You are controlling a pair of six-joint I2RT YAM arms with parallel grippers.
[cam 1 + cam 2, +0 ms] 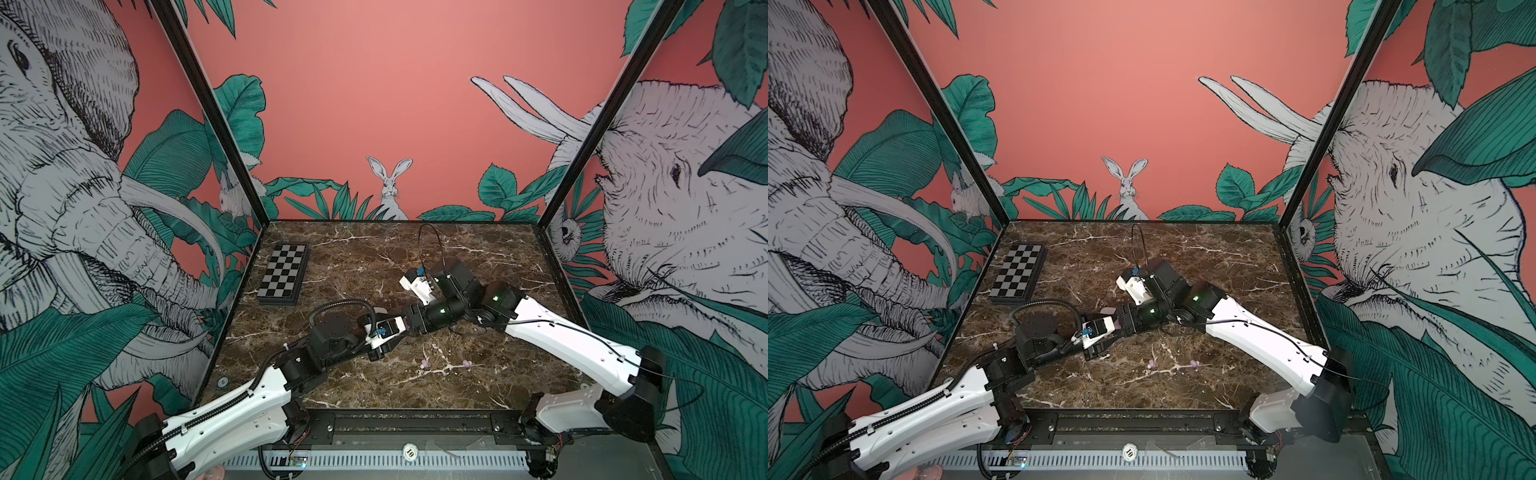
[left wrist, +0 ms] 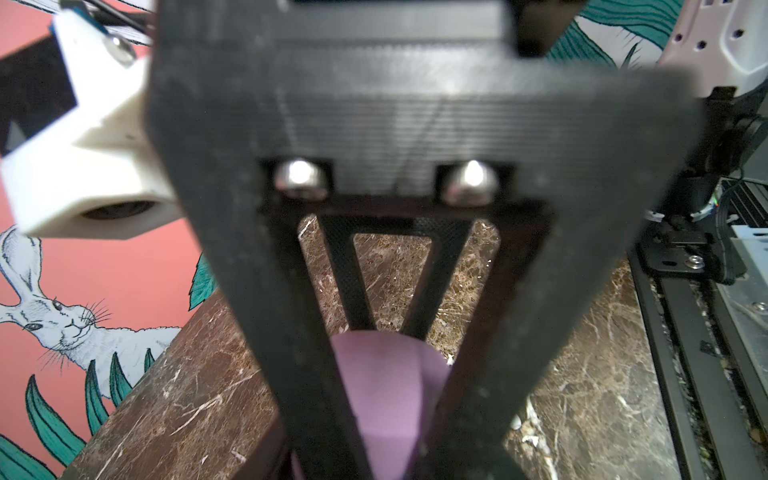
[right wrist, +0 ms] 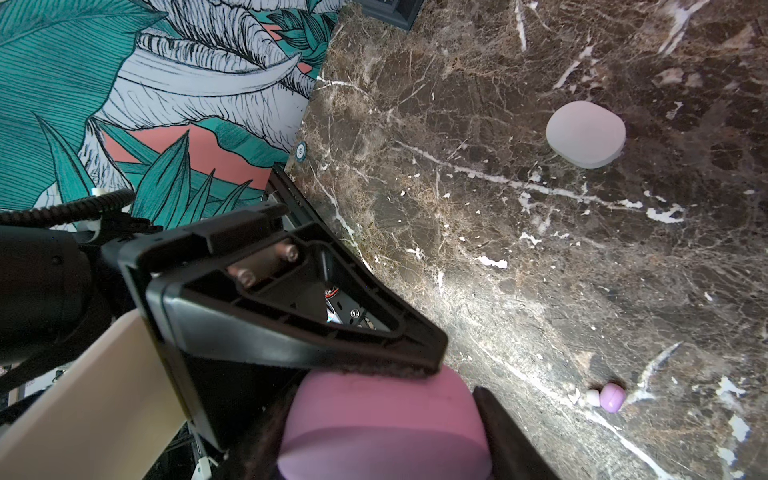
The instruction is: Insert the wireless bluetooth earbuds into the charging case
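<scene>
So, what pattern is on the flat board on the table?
The board shows black-and-grey checks, clearest in a top view.

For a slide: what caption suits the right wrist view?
The lilac charging case sits clamped between jaws; a white case and one lilac earbud lie on the marble table.

One tiny glossy lilac earbud point(image 1: 424, 364) and a second lilac earbud point(image 1: 466, 364) lie loose on the bench point(image 1: 374, 257), apart from each other and towards its front edge; up close, one shows a rounded body with a pale tip. The lilac charging case point(image 3: 382, 428), a smooth pebble with its lid shut, sits between the fingers of the right pincer point(image 3: 382, 440). The white charging case point(image 3: 585, 134), also shut, lies flat on the bench, well apart.
</scene>
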